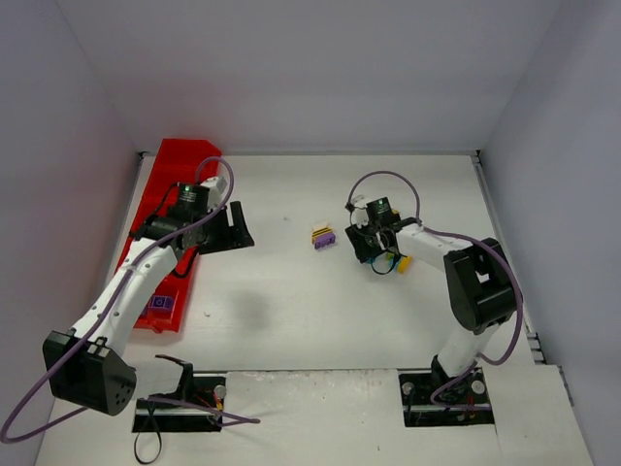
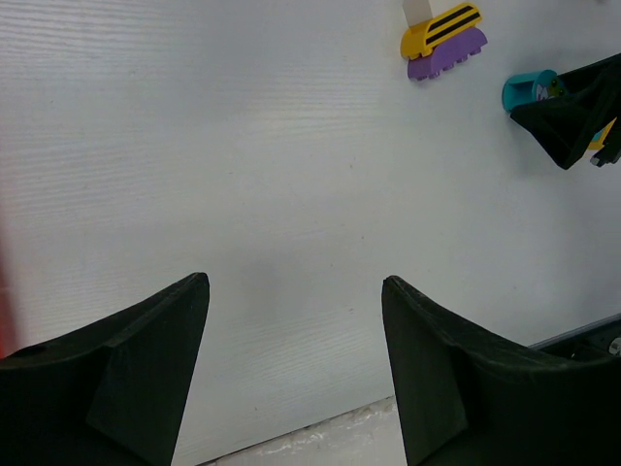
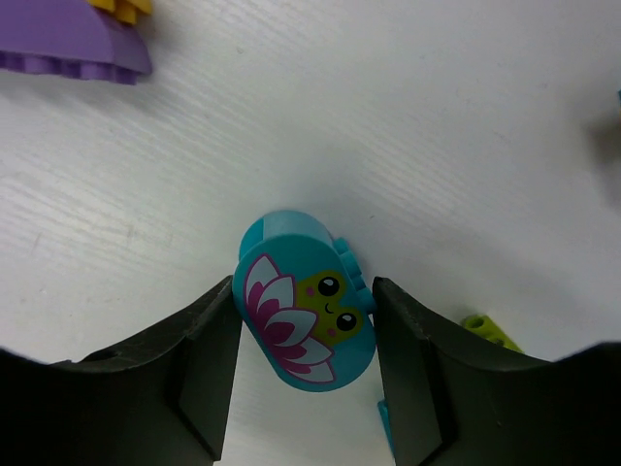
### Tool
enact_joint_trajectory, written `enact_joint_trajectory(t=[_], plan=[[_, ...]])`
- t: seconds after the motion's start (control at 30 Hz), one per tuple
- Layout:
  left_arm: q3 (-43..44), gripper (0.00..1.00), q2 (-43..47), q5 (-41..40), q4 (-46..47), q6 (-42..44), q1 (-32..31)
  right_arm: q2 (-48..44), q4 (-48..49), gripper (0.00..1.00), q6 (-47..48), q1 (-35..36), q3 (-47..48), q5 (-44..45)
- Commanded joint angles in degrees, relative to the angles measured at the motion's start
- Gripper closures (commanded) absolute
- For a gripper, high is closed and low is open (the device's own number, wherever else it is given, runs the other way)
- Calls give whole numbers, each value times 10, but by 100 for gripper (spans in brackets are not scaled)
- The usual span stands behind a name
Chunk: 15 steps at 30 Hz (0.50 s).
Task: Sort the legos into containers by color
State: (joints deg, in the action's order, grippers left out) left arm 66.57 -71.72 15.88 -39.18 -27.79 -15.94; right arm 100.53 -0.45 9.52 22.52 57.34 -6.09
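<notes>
My right gripper stands low over the table with its fingers against both sides of a teal oval lego printed with a pink flower and a yellow smiling face. In the top view the right gripper is right of centre, with a yellow lego just beside it. A yellow striped lego on a purple one lies left of it; this pair also shows in the left wrist view. My left gripper is open and empty over bare table, next to the red tray.
Purple legos lie in the tray's near compartment. A lime green lego and another teal piece lie close to the right fingers. Grey walls enclose the white table on three sides.
</notes>
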Motion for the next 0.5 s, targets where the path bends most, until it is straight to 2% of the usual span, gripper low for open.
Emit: enact_joint_trajectory(t=[0.0,0.17,0.47], plan=[[31,34,3,30,18,-9,-7,-55,-1,100,-27,17,-12,-48],[51,34,-5,71,40,-21,-11,-139,43,100,-30,113,-18,-2],[101,28,-38,158,74,-71,-12,-253,108,100,-54,242,-8,2]])
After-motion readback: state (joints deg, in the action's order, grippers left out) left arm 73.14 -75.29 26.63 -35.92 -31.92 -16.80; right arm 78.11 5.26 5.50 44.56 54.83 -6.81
